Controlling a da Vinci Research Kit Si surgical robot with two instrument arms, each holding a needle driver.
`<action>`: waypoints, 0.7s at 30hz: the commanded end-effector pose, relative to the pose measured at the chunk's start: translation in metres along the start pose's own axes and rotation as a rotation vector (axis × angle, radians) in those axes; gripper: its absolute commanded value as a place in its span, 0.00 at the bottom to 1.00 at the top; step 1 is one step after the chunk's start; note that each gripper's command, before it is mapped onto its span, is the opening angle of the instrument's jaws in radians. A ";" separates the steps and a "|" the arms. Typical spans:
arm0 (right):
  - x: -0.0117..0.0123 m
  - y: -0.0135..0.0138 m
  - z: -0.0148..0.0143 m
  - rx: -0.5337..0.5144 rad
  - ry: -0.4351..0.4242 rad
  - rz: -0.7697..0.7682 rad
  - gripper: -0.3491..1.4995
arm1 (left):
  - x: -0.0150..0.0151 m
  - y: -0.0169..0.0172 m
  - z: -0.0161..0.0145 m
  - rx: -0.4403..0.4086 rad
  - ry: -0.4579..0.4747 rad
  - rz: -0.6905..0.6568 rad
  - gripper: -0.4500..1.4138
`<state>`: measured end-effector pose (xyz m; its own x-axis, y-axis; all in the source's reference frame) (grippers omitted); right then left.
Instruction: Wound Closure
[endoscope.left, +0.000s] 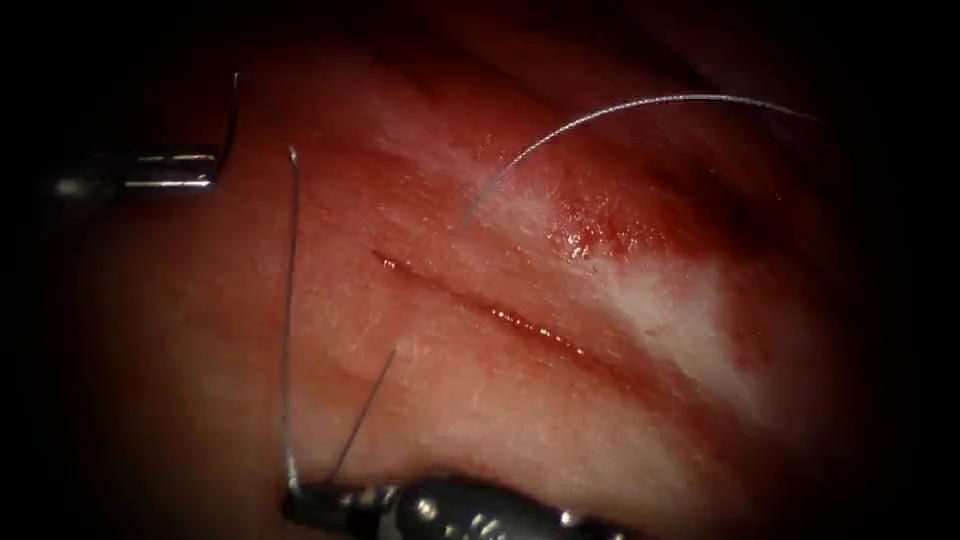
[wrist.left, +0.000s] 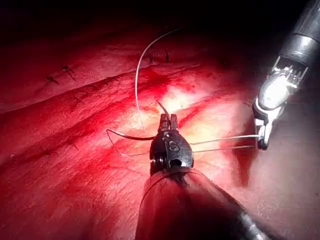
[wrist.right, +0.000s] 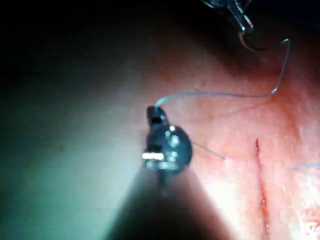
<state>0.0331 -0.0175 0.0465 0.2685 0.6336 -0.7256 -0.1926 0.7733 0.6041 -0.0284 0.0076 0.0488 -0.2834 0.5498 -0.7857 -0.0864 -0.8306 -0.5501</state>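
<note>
Steel at the near edge is the right arm's tool (endoscope.left: 300, 497), its jaws pinched shut on the thread (endoscope.left: 289, 320). That strand runs straight from the jaws across the tissue (endoscope.left: 560, 420), on the left side of the cut (endoscope.left: 480, 305). A second, shorter strand slants from just beside the same jaws toward the tissue, also left of the cut. Whether it is caught in the jaws I cannot tell.

The cut lies open and glistening in the middle. Red fluid (endoscope.left: 590, 235) sits on the tissue to its right.

Farther back on the left, the left arm's tool (endoscope.left: 205, 170) has its jaws closed on the needle (endoscope.left: 234, 115). It seems to hold it partway along the curve. The needle is clear of the tissue, arching away from the jaw tips.

Farthest off, a loose arc of thread sweeps over the right side and comes down to the tissue just right of the cut's far end.

With a straight strand in one tool and the needle in the other, the work looks like thread handling. Doing it well would call for a pull in line with the strand rather than across it, so the thread does not saw at the tissue. The right tool's grip should be firm but not crushing. The needle's point should be kept turned away from the tissue.
</note>
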 end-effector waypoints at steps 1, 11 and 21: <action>0.0011 -0.0017 0.0008 0.017 0.012 -0.007 0.00 | -0.0005 0.0001 0.0007 -0.001 0.000 -0.001 0.00; 0.0037 0.0004 -0.0003 0.027 0.032 -0.076 0.74 | -0.0005 0.0000 0.0005 -0.004 0.000 0.000 0.00; -0.0031 0.0085 -0.0010 -0.083 0.004 -0.181 0.80 | -0.0008 -0.0006 -0.0001 -0.009 0.000 0.007 0.00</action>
<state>0.0294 -0.0126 0.0529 0.3051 0.4771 -0.8242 -0.2171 0.8775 0.4276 -0.0276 0.0081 0.0492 -0.2842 0.5428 -0.7903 -0.0771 -0.8346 -0.5454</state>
